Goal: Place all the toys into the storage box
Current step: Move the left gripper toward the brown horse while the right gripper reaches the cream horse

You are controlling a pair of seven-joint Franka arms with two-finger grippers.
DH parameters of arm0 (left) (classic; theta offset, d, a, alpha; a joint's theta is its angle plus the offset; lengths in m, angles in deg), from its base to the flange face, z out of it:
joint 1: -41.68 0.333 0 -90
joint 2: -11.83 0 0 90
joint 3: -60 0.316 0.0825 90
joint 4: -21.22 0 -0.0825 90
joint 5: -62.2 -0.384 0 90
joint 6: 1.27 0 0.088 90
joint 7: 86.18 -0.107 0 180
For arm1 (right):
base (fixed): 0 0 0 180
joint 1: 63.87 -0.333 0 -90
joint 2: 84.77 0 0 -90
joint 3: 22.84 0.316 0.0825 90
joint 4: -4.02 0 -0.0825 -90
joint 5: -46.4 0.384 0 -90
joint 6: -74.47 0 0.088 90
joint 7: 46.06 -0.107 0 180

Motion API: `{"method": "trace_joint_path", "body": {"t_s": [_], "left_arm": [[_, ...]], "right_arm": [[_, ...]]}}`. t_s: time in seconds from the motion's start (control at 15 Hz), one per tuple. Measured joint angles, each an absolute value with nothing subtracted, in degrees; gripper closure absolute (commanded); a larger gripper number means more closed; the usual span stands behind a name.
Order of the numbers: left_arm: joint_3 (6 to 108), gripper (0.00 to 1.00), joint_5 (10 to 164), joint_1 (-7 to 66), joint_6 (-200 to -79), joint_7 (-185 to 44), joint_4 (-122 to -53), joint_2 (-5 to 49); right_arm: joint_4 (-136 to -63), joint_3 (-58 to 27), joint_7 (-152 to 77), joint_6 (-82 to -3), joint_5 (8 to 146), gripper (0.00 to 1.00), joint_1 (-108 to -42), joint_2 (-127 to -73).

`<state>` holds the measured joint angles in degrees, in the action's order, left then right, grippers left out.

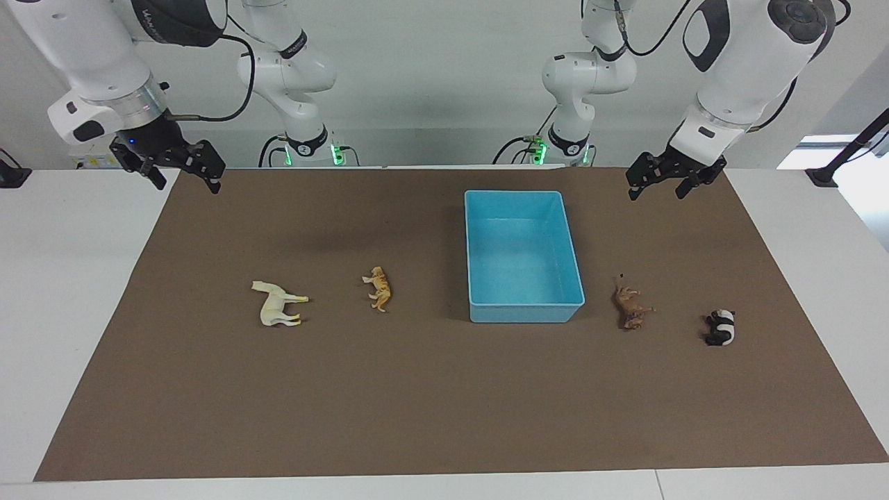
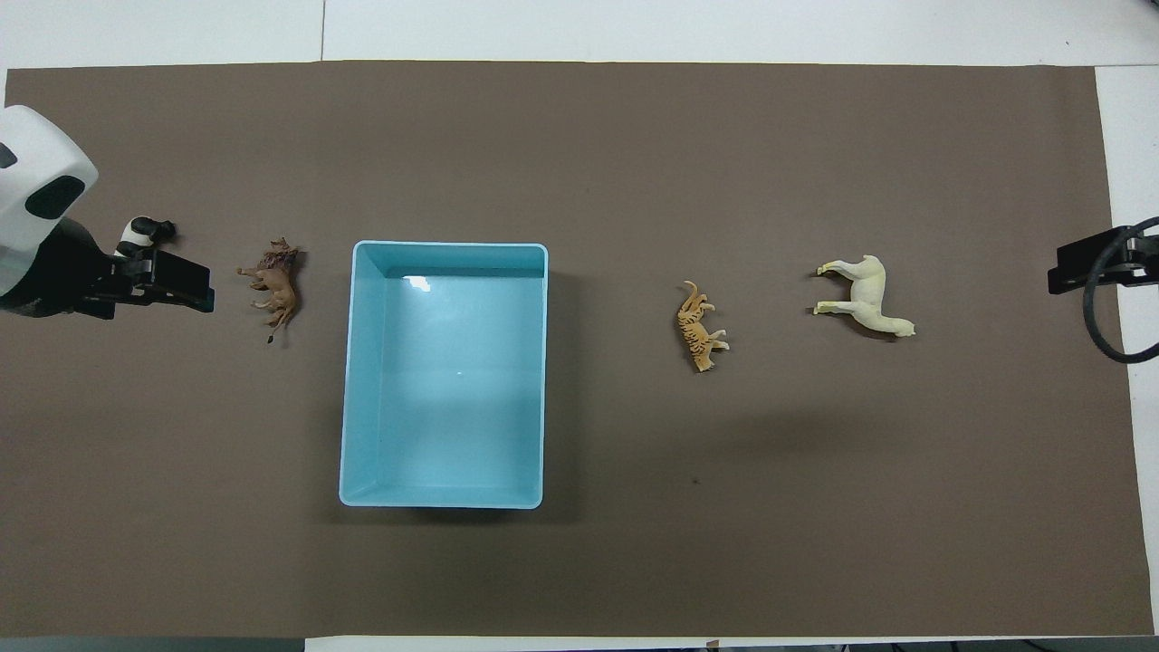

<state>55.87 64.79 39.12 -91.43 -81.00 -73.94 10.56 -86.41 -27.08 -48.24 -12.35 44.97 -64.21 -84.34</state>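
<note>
The light blue storage box [image 1: 526, 314] [image 2: 448, 246] stands empty on the brown mat. All toys lie on their sides on the mat. The cream-white horse [image 1: 278, 305] [image 2: 865, 294] and the tan-orange animal [image 1: 379, 288] [image 2: 700, 328] lie toward the right arm's end of the table. The dark brown animal [image 1: 630, 305] [image 2: 274, 288] and the panda [image 1: 721, 328] [image 2: 140, 234] lie toward the left arm's end. My left gripper [image 1: 656, 193] [image 2: 195, 292] is open and empty, raised over the left arm's end of the mat; in the overhead view it partly covers the panda. My right gripper [image 1: 187, 186] [image 2: 1055, 276] is open and empty, raised over the right arm's end of the mat.
The brown mat [image 1: 444, 403] covers most of the white table [image 1: 62, 278]. A black stand [image 1: 833, 170] sits at the table's edge at the left arm's end.
</note>
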Motion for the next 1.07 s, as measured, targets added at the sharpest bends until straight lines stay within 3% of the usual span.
{"method": "trace_joint_path", "body": {"t_s": [0.87,1.07], "left_arm": [[56.1,0.00,64.6,39.5,-91.6,-80.8,-73.9,10.6],[56.5,0.00,64.4,41.7,-91.8,-80.8,-73.9,10.3]], "right_arm": [[-86.9,-27.0,-48.3,-12.6,45.0,0.00,-64.3,-84.3],[-91.3,-26.4,-50.1,-19.4,45.0,0.00,-65.2,-84.1]]}}
